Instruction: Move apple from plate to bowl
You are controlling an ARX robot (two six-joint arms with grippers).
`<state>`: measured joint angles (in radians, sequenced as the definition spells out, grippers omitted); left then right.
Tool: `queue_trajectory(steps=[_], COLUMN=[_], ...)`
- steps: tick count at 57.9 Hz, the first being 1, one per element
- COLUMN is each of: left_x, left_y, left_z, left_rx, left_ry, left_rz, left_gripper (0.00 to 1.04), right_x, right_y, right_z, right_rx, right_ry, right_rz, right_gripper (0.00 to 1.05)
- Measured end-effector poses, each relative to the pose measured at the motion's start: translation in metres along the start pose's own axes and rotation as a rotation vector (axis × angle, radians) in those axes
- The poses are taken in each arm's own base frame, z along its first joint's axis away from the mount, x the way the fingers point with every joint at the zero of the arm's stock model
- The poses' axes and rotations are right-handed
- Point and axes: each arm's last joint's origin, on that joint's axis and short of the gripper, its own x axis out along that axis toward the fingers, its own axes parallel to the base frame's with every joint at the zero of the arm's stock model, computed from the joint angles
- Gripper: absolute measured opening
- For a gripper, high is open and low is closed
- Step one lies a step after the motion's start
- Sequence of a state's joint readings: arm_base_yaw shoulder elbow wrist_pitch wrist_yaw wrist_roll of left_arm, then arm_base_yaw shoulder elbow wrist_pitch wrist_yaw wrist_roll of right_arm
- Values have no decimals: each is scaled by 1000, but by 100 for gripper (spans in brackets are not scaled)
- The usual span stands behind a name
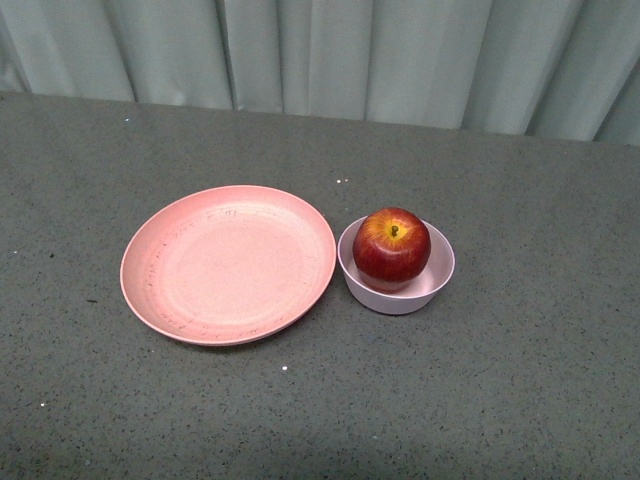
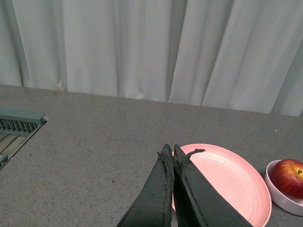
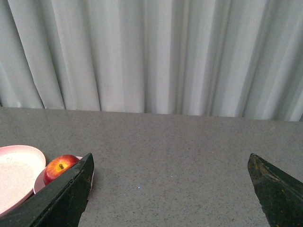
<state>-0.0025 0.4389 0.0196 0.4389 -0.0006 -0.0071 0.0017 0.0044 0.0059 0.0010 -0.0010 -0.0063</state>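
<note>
The dark red apple (image 1: 391, 245) sits stem up inside the small pale pink bowl (image 1: 441, 276). The wide salmon-pink plate (image 1: 228, 264) lies empty just left of the bowl, nearly touching it. Neither arm shows in the front view. In the left wrist view my left gripper (image 2: 170, 152) is shut and empty, its tips over the near rim of the plate (image 2: 232, 182), with the apple (image 2: 289, 177) in the bowl (image 2: 280, 197) beyond. In the right wrist view my right gripper (image 3: 170, 161) is open wide and empty; the apple (image 3: 59, 167), bowl (image 3: 38, 184) and plate (image 3: 16, 170) lie off to its side.
Everything rests on a grey speckled tabletop (image 1: 520, 400) with pale curtains (image 1: 330, 50) behind. A grey-green slatted rack (image 2: 16, 127) shows at the table's edge in the left wrist view.
</note>
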Motion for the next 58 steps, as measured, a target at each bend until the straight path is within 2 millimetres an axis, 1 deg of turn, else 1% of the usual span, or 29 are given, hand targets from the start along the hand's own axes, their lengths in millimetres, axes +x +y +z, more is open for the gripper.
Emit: queue_trajectory(steps=[22,39,43,46,58], left_x=[-12,-18,-25,-29,-29], left_y=[0,0,0,0,0], left_z=[1,1,-4,-2,-2], left_rx=[0,0,1,1,1], left_ry=[-4,-3,30,6,3], left_rz=[0,0,-1,-1,0], left_gripper=[4,4,4,4,4], right_x=[0,0,0,0,0], right_y=[0,0,0,0,0], right_z=[0,0,0,0,0], right_rx=[0,0,0,0,0], right_ry=[0,0,0,0,0], right_rz=[0,0,0,0,0], right_gripper=[95,95,95,95,95])
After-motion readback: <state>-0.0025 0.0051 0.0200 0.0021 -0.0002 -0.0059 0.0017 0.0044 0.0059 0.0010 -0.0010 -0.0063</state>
